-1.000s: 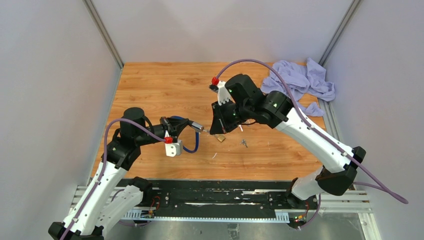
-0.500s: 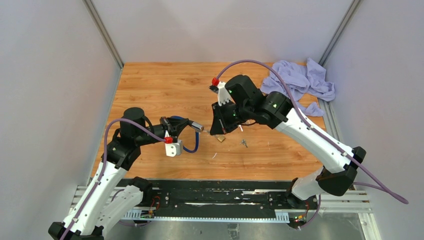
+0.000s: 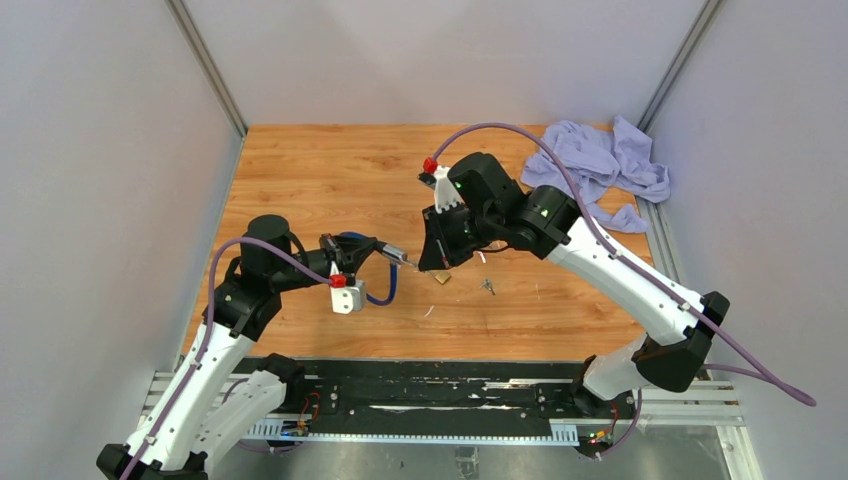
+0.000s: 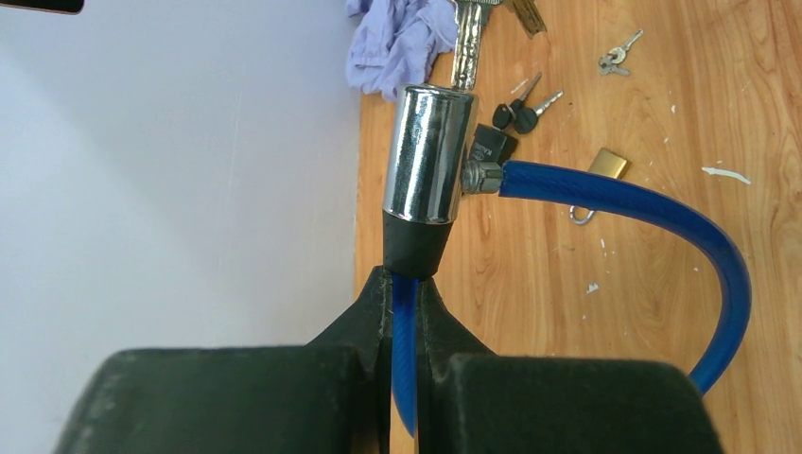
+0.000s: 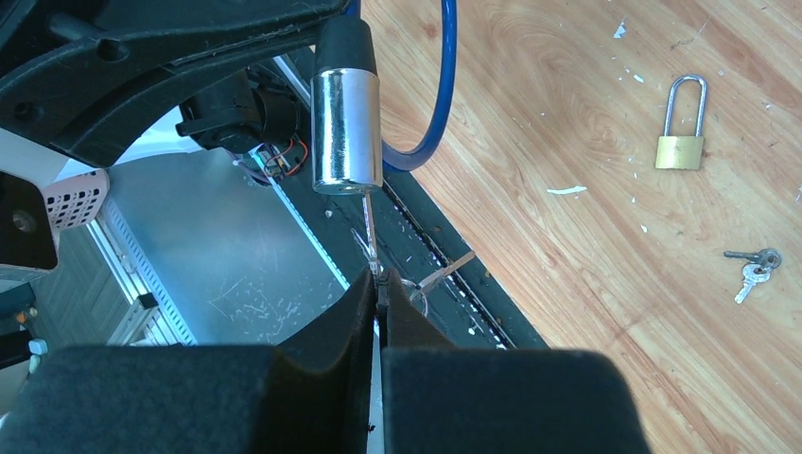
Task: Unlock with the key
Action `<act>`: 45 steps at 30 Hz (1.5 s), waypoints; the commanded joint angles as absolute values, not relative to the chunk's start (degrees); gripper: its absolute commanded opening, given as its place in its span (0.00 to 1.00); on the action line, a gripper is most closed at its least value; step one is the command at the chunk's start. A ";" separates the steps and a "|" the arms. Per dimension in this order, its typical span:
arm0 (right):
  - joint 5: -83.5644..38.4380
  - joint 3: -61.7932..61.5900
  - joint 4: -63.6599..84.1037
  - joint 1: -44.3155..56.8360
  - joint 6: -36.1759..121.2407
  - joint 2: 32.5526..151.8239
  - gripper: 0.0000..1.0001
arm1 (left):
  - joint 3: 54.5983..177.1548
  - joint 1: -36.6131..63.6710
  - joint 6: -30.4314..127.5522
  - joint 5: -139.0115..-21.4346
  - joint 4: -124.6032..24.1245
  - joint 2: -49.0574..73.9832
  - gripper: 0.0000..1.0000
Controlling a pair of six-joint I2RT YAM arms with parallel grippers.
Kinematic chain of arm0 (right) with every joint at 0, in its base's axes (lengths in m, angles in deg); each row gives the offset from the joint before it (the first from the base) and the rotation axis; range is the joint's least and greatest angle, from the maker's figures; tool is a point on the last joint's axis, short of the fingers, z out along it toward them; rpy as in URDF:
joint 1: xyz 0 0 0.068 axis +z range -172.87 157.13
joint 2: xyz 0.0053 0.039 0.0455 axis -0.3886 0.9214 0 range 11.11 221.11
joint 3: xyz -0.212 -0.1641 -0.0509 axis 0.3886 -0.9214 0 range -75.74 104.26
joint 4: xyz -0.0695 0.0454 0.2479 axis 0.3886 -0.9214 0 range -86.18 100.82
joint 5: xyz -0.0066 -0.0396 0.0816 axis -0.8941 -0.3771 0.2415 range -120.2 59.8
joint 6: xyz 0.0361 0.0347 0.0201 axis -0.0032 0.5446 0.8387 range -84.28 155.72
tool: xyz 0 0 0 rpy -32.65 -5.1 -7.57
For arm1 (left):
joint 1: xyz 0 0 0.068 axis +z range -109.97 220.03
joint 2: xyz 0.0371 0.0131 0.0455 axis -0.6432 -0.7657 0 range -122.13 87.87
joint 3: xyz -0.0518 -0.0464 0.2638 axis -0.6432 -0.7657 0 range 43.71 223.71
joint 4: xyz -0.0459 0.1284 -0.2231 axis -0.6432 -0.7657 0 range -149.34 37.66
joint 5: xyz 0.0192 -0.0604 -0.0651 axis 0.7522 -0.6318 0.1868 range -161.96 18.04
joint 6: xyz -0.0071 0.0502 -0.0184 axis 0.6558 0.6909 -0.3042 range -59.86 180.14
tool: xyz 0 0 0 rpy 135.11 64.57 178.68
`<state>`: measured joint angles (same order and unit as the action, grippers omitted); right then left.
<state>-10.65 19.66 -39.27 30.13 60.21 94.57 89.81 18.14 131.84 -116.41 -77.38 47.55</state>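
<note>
Well, I count one cable lock [image 4: 643,203]: a smooth, glossy blue cable looping round into a polished chrome barrel [image 4: 427,156], a plain cylinder with a black rubbery collar. My left claw [image 4: 404,284] is closed tight on the cable just below that collar, holding the barrel up off the tabletop [image 3: 330,170]. My right claw [image 5: 378,282] is pinched fully together on one thin, flat metal key [image 5: 369,225]. Its blade runs straight to the barrel's end face and the tip meets the keyhole, though I cannot tell from these angles how deep it sits.

On the wood-grain tabletop lies one small brass padlock [image 5: 683,142], squarish, with a steel U-shaped shackle. Near it is one pair of little silver keys [image 5: 752,265] joined on a ring. Two black-headed keys [image 4: 515,113] lie side by side, seen only from my left wrist, just past the barrel. One crumpled lilac cloth [image 3: 600,160], soft and folded on itself, sits at the far right corner. Several small white flecks [image 5: 567,190] dot the boards around the padlock.
</note>
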 commanded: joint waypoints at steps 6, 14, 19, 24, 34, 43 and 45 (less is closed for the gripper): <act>-9.03 18.24 -36.64 28.84 60.88 91.86 0.01 | 90.02 17.85 133.00 -116.90 -75.90 48.41 0.00; -9.22 18.00 -36.48 27.78 61.38 91.92 0.01 | 89.99 17.84 133.21 -116.81 -75.81 48.49 0.00; -8.43 18.01 -35.97 27.81 61.54 92.27 0.01 | 90.03 17.81 133.16 -116.75 -75.90 48.59 0.00; -7.08 17.38 -35.59 27.77 61.48 92.49 0.00 | 89.91 17.82 133.18 -116.59 -75.85 48.52 0.00; -6.47 16.93 -35.41 27.78 61.50 93.15 0.00 | 89.77 17.75 133.09 -116.42 -75.36 48.41 0.00; -6.94 16.16 -34.68 27.77 62.04 93.20 0.01 | 90.01 17.83 133.52 -116.26 -75.29 48.36 0.00; -7.44 15.91 -34.65 27.77 62.16 93.20 0.01 | 90.03 17.79 133.61 -116.17 -75.32 48.32 0.00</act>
<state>-7.27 17.08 -35.57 28.44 61.52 93.10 89.75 18.14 132.65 -115.66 -78.17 47.64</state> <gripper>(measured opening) 0.013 0.051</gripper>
